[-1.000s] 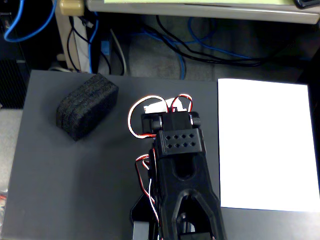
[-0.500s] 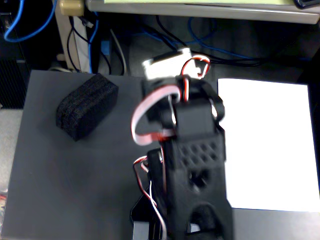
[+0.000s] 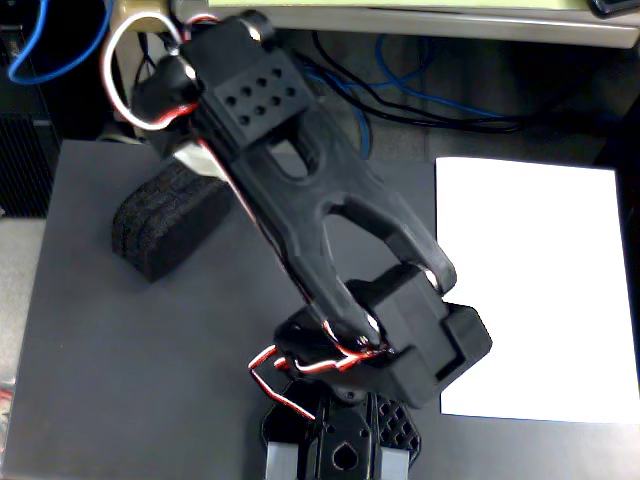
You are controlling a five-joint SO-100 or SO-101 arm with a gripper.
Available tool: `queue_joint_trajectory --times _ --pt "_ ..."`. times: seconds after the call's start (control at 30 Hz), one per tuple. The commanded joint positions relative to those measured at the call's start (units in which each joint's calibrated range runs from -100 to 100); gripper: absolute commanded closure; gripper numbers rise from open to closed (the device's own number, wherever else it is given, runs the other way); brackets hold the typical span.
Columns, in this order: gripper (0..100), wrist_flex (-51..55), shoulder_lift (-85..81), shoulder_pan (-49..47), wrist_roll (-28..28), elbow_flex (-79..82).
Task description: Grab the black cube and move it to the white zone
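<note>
The black cube (image 3: 165,228), an oblong spongy foam block, lies on the dark grey mat (image 3: 110,380) at the left of the fixed view. The glossy black arm reaches from its base (image 3: 340,440) at the bottom centre up to the upper left and covers the block's far right end. The gripper (image 3: 178,140) hangs at the arm's far end over that end of the block. Its fingers are hidden under the arm, so I cannot tell whether it is open, shut or touching the block. The white zone (image 3: 535,290), a plain paper sheet, lies flat at the right, apart from the block.
Blue and black cables (image 3: 420,95) run along the back edge behind the mat. A white cable loop (image 3: 112,70) arcs beside the wrist. A pale table edge (image 3: 420,22) crosses the top. The mat ends at the left near a light surface (image 3: 20,290).
</note>
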Motion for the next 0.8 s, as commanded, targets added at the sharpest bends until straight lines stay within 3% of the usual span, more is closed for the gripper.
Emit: queue_joint_trajectory --times 0.0,0.2,0.27,0.4,0.6,0.77 --pt "81 7.0 0.1 -8.9 0.4 -8.5" --pt "63 10.6 0.1 -11.0 0.6 -5.0" --pt "58 14.7 0.1 -8.3 3.5 -5.2" --pt "58 9.6 0.2 0.4 5.1 -4.0" --pt "58 -0.3 0.2 0.2 6.5 11.5" --pt "58 -4.9 0.2 -1.8 6.5 11.6"
